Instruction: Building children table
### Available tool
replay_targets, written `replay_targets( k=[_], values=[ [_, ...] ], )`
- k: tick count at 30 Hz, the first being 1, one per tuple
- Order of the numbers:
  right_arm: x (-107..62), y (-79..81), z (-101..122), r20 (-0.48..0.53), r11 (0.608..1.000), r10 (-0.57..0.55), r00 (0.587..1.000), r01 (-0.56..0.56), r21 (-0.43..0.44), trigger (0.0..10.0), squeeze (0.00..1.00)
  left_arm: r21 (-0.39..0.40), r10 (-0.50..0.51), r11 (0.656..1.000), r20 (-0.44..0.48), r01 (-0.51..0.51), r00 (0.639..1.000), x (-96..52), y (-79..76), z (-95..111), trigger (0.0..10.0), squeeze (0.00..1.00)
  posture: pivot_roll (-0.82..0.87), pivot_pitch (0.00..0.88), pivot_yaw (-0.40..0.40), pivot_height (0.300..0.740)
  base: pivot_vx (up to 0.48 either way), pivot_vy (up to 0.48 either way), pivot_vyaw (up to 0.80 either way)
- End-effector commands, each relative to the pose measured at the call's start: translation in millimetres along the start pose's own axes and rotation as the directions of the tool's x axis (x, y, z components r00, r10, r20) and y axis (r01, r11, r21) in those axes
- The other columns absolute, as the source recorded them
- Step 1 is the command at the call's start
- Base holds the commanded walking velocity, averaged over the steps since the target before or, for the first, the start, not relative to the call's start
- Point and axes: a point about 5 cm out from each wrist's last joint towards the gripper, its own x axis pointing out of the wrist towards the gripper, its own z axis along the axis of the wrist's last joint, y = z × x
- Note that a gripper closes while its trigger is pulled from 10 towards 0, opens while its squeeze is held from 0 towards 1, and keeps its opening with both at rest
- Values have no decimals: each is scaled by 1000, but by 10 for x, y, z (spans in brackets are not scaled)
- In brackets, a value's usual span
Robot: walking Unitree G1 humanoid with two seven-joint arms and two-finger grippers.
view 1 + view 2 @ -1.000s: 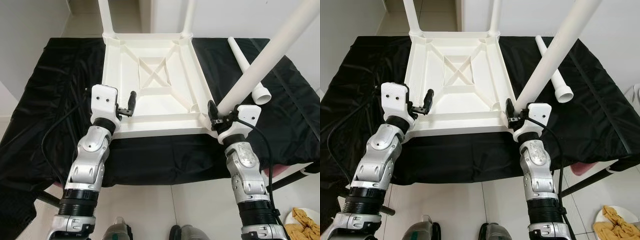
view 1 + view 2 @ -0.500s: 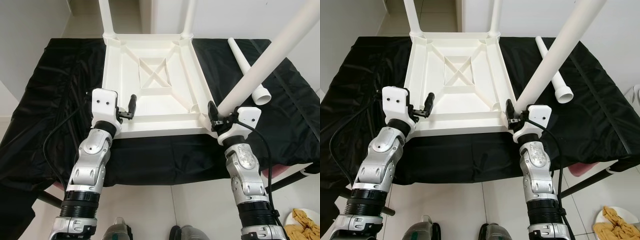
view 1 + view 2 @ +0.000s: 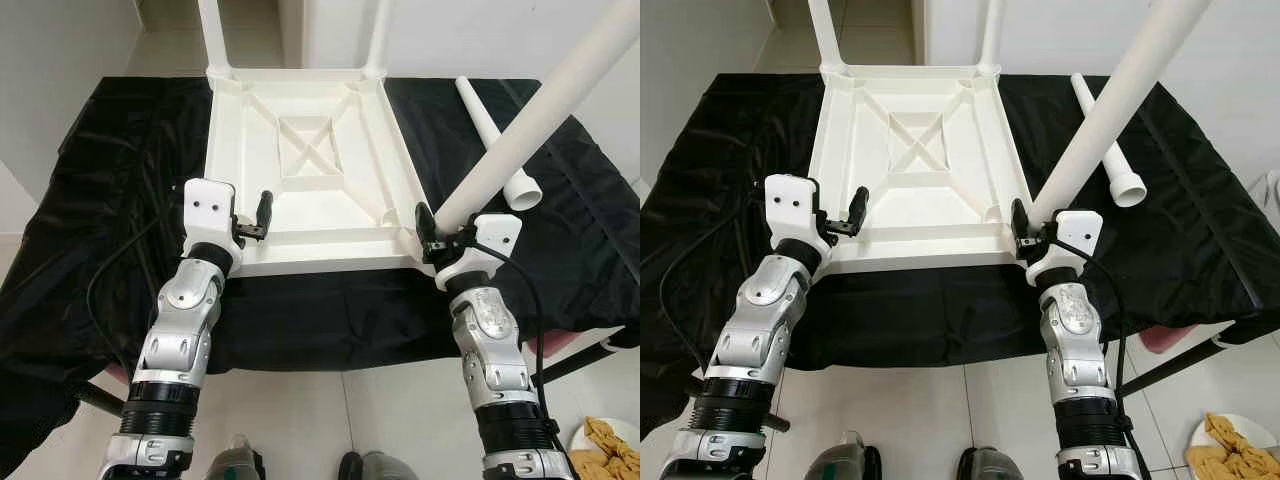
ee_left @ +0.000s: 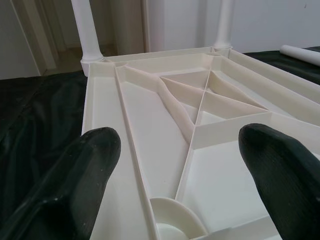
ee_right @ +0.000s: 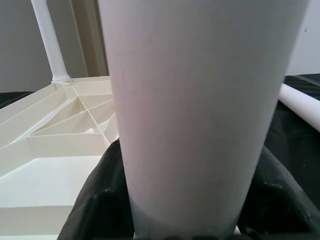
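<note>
The white children's table top (image 3: pixel 310 165) lies upside down on a black cloth (image 3: pixel 120 200), ribs up, with two legs (image 3: pixel 212 35) already standing in its far corners. My right gripper (image 3: pixel 428 228) is clamped around a third white leg (image 3: pixel 530 125) at the near right corner, holding it tilted up and away to the right. My left gripper (image 3: pixel 252 218) hovers over the near left corner with its fingers (image 4: pixel 85 165) spread wide, holding nothing; the corner socket (image 4: pixel 172 220) sits between them. A fourth leg (image 3: pixel 497 140) lies loose on the cloth at the far right.
</note>
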Motion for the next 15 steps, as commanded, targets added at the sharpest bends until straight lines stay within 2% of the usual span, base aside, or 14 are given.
replay_targets(
  k=[1,15],
  values=[
    [-29,-59,-43,-25,1000,-21,999,21,-3,10000,0,11,11,1000,2,-11,1000,3,-3,2,10000,0,43,57,-7,740,0,0,0],
    [-31,-116,-25,-20,999,-44,999,43,-27,10000,0,21,-7,1000,-11,7,1000,-24,-37,-31,10000,0,45,66,-12,740,0,0,0]
  ],
)
